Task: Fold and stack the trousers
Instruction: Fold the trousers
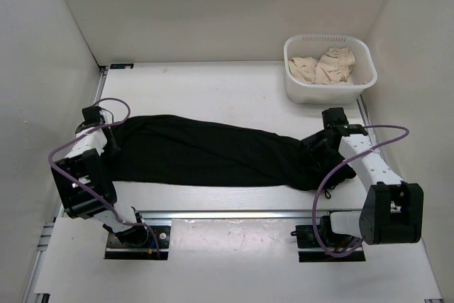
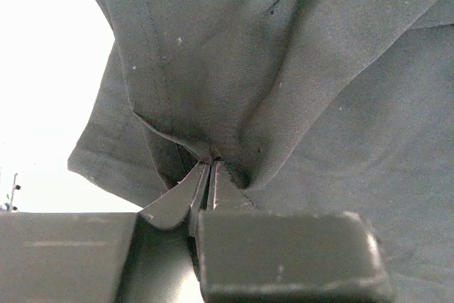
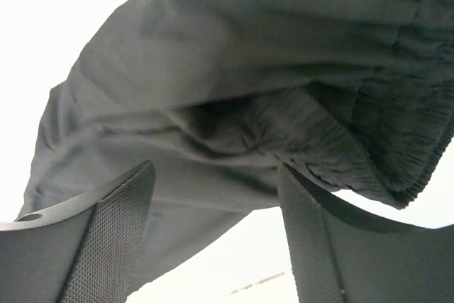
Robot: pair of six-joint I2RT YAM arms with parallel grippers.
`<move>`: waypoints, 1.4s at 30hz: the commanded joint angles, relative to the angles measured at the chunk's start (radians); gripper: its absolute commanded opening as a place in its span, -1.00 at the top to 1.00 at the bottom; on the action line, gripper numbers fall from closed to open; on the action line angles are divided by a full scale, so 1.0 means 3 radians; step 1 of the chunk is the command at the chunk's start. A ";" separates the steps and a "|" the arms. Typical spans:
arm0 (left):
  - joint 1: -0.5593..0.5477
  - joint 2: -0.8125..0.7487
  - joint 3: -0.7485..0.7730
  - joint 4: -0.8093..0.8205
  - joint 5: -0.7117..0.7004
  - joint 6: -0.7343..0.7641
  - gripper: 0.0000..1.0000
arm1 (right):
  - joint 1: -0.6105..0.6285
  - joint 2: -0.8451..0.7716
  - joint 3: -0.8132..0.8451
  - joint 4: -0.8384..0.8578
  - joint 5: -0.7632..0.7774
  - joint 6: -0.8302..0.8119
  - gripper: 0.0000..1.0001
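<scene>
Black soft-weave trousers lie stretched lengthwise across the white table. Left gripper clenched on puckered trouser cloth. Right gripper released, jaws apart just short of the ribbed waistband.

Bright even light; glare burns white behind trousers.

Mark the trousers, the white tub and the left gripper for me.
trousers (image 1: 206, 154), top view, middle of the cloth.
white tub (image 1: 323, 94), top view, its near wall.
left gripper (image 2: 212, 172), left wrist view, between its shut fingertips.

Trousers, tub on white table
</scene>
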 commanded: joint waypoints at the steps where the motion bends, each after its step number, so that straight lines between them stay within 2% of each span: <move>1: 0.0012 -0.0156 0.0116 -0.0100 0.0071 -0.0011 0.72 | -0.0092 0.0045 -0.0082 0.0102 0.0056 0.0319 -0.52; 5: 0.0012 -0.0156 0.0147 -0.0171 0.0071 -0.0011 0.72 | -0.0133 0.0274 -0.0144 0.0032 -0.0144 0.0411 -0.64; 11: 0.0012 -0.0187 0.0178 -0.0202 0.0071 -0.0011 0.72 | -0.0164 0.0203 -0.0261 -0.0020 -0.0216 0.0503 -0.61; 14: 0.0043 -0.0187 0.0208 -0.0202 0.0071 -0.0011 0.72 | -0.0235 0.0275 -0.0358 0.0067 -0.0256 0.0503 -0.28; 15: 0.0043 -0.0187 0.0208 -0.0202 0.0071 -0.0011 0.72 | -0.0276 0.0275 -0.0359 0.0067 -0.0292 0.0432 0.06; 17: 0.0074 -0.0187 0.0239 -0.0202 0.0071 -0.0011 0.72 | -0.0322 0.0377 -0.0359 0.0067 -0.0292 0.0340 0.47; 18: 0.0109 -0.0187 0.0269 -0.0202 0.0071 -0.0011 0.72 | -0.0373 0.0377 -0.0329 0.0027 -0.0292 0.0254 0.82; 19: 0.0155 -0.0187 0.0305 -0.0202 0.0071 -0.0011 0.72 | -0.0404 0.0418 -0.0298 -0.0009 -0.0252 0.0217 0.94; 20: 0.0186 -0.0187 0.0305 -0.0202 0.0071 -0.0011 0.72 | -0.0455 0.0418 -0.0257 -0.0080 -0.0196 0.0176 1.00; 30: 0.0304 -0.0187 0.0484 -0.0232 0.0102 -0.0011 0.72 | -0.0486 0.0260 0.0264 -0.0204 -0.0078 -0.0110 1.00; 33: 0.0375 -0.0187 0.0714 -0.0263 0.0163 -0.0011 0.72 | -0.0486 0.0351 0.0780 -0.0295 0.0151 -0.0401 1.00; 34: 0.0375 -0.0142 0.0790 -0.0263 0.0163 -0.0011 0.72 | -0.0521 0.0428 0.1166 -0.0296 0.0153 -0.0635 1.00; 35: 0.0411 -0.0101 0.0973 -0.0263 0.0163 -0.0011 0.72 | -0.0522 0.0641 0.1403 -0.0341 0.0193 -0.0764 1.00; 36: 0.0447 -0.0055 0.1077 -0.0263 0.0163 -0.0011 0.72 | -0.0522 0.0785 0.1972 -0.0468 0.0194 -0.0896 1.00; 39: 0.0518 0.0124 0.1480 -0.0340 0.0163 -0.0011 0.72 | -0.0522 0.1429 0.2885 -0.0943 0.0397 -0.1403 1.00; 40: 0.0519 0.0170 0.1562 -0.0340 0.0163 -0.0011 0.72 | -0.0522 0.1572 0.3399 -0.1067 0.0469 -0.1591 1.00; 42: 0.0610 0.0171 0.1721 -0.0376 0.0163 -0.0011 0.72 | -0.0552 0.1885 0.3740 -0.1297 0.0602 -0.1771 1.00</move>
